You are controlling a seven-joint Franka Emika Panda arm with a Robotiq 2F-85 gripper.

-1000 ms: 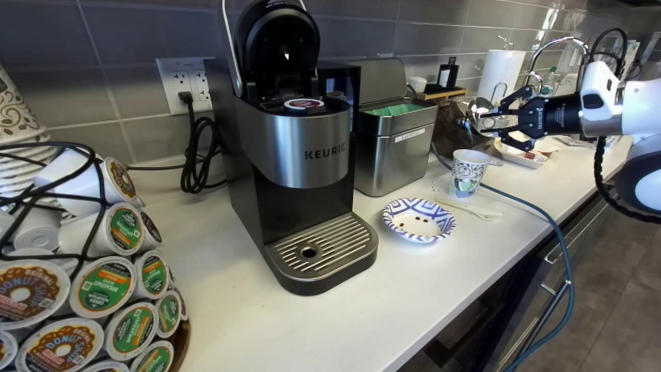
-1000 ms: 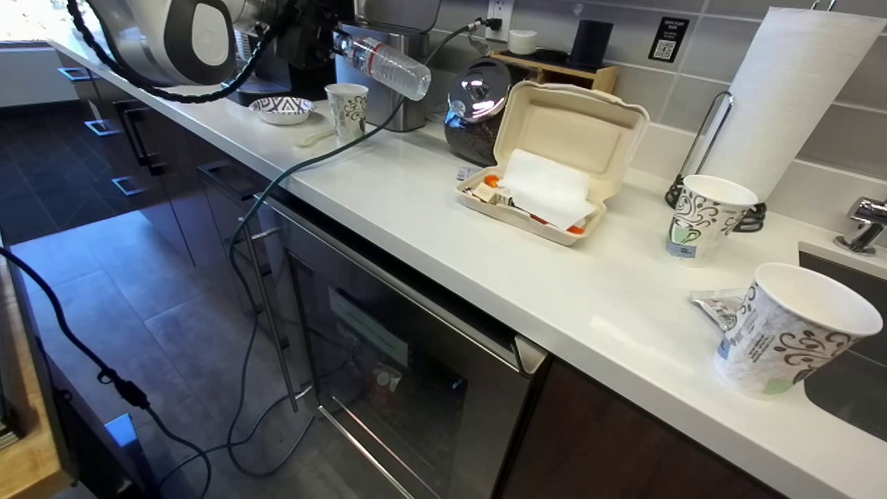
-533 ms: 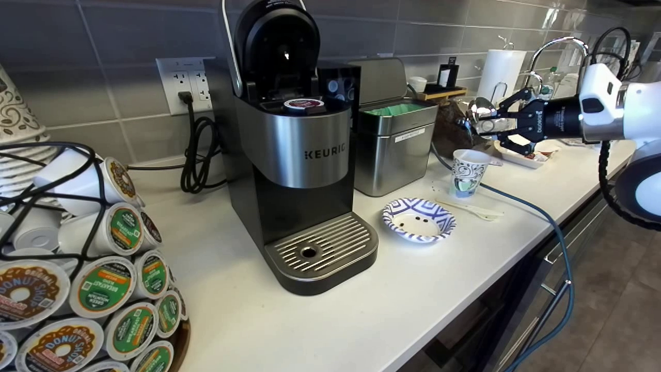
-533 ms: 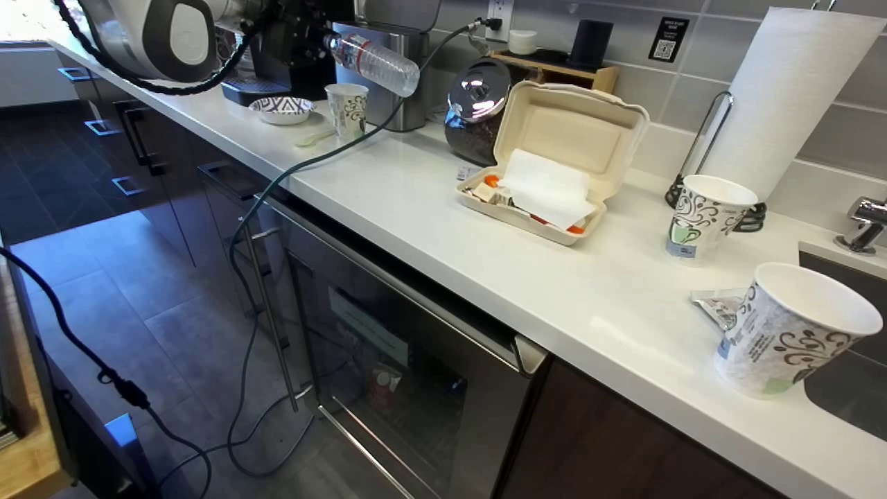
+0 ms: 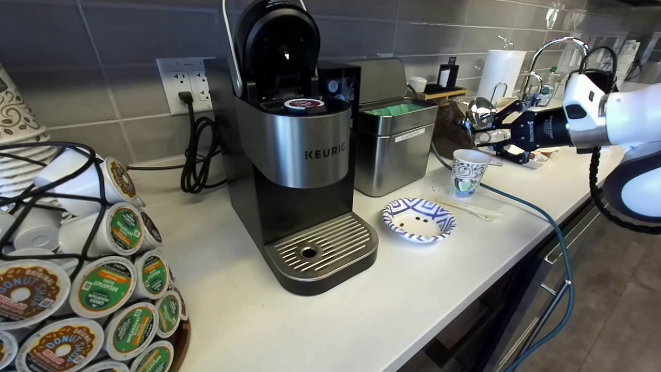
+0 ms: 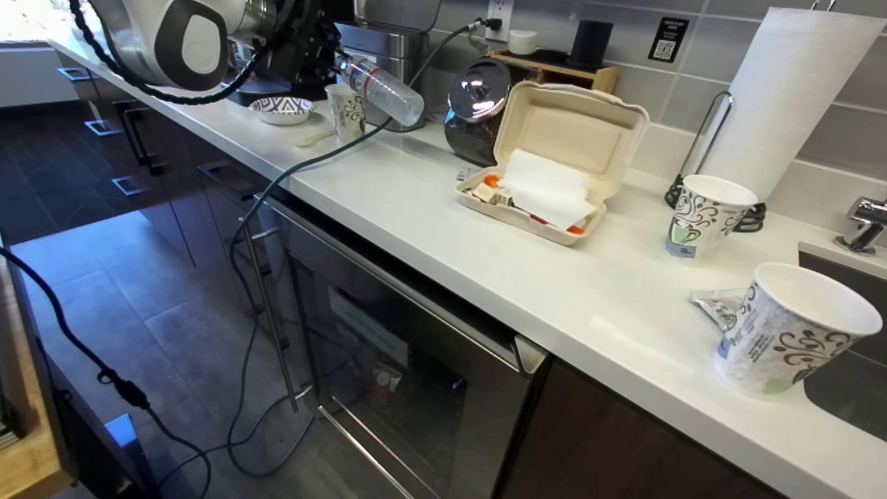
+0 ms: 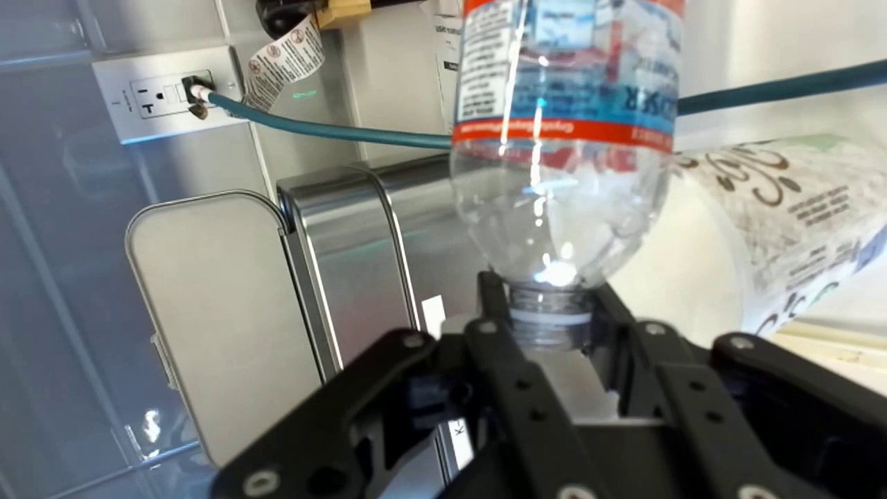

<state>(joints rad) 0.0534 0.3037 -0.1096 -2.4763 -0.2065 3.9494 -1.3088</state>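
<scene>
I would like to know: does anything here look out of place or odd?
Yes: the teal cable crosses the counter and hangs over its front edge, where it might easily get snagged.

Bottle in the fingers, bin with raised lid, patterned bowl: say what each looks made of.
Bottle: clear, glossy plastic, judging by its transparent wall and highlights. Bin: brushed metal, likely stainless steel, given its grey sheen and soft reflections. Bowl: probably coated paper, from its thin, printed rim; plastic isn't ruled out.

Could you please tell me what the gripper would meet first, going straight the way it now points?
Probably the steel container; depth is unclear, so the paper cup, standing lower, might catch the gripper or the bottle it holds sooner.
</scene>
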